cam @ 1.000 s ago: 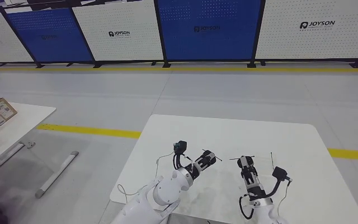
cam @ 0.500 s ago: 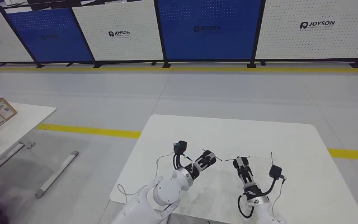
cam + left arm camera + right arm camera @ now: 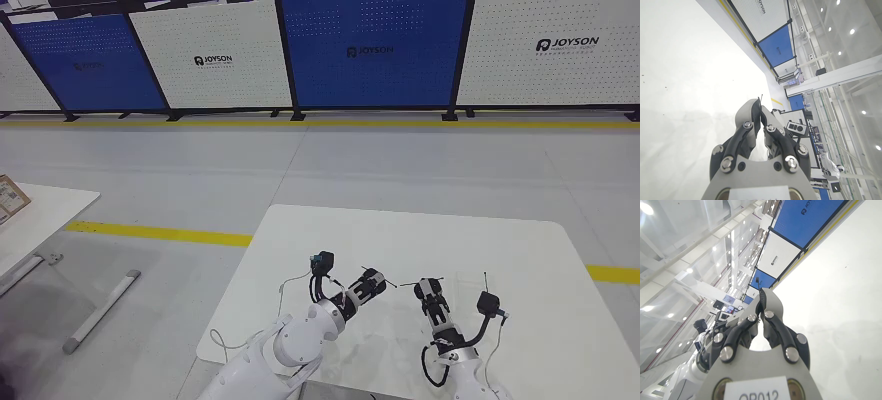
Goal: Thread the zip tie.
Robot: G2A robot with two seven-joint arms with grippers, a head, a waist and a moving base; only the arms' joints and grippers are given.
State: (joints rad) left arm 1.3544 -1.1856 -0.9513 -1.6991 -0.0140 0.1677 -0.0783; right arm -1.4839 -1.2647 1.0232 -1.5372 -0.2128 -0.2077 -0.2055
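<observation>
The zip tie (image 3: 757, 280) is sticking up out of my right claw (image 3: 761, 295), which is clamping on its strap just below the square head. My left claw (image 3: 760, 108) is pinching together on a thin black tip (image 3: 761, 98); I cannot tell whether it belongs to that tie. Both claws are hovering near each other, tips apart, over the white surface (image 3: 500, 250).
</observation>
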